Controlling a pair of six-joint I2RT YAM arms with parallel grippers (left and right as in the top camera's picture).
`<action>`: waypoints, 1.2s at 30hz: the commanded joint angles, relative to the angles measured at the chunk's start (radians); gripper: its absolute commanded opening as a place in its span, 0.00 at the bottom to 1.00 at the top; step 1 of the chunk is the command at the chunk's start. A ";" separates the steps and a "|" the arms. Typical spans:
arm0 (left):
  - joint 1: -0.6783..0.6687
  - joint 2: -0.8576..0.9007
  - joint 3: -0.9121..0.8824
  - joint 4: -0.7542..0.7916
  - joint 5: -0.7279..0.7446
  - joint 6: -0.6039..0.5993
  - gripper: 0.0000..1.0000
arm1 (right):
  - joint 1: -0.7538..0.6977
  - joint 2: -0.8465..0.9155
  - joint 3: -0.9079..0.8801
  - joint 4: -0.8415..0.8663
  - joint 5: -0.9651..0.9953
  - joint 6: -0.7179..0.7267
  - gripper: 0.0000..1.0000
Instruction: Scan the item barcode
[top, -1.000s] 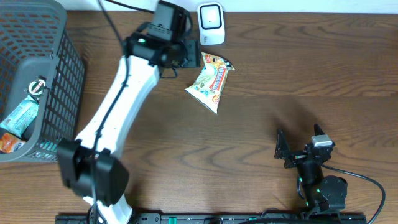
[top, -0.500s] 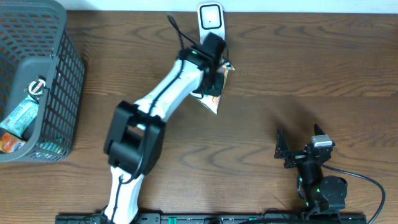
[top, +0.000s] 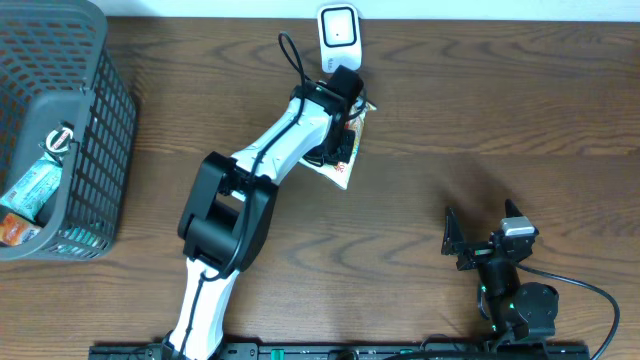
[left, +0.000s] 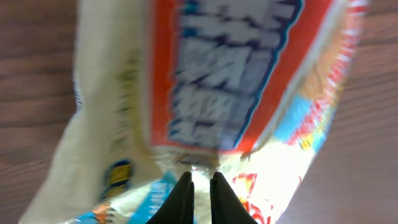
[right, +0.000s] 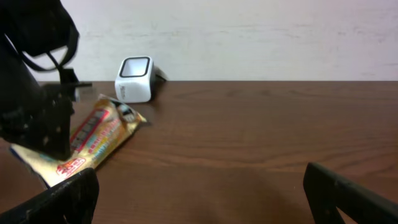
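Nearest you, the right gripper (top: 482, 238) sits low on the table (top: 520, 120), jaws spread wide and holding nothing. Farther out, your left gripper (left: 200, 186) is pinched tight on an edge of the snack packet (left: 211, 81), which lies on the wood just in front of the scanner (top: 339, 30). The grab looks made. Next, lift the packet and turn its barcode to the scanner's window. The blurred wrist view shows no barcode, so it is probably on the underside.

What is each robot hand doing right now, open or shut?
Left gripper: closed on the cream-and-orange plastic snack packet.
Right gripper: open, holding nothing.
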 joint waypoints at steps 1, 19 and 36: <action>0.001 -0.161 0.016 0.026 -0.018 0.006 0.10 | -0.006 -0.005 -0.001 -0.005 -0.003 0.002 0.99; 0.000 -0.060 0.008 0.372 -0.018 0.007 0.11 | -0.006 -0.005 -0.001 -0.005 -0.003 0.002 0.99; 0.004 0.021 0.008 0.446 -0.299 0.010 0.11 | -0.006 -0.005 -0.001 -0.005 -0.003 0.002 0.99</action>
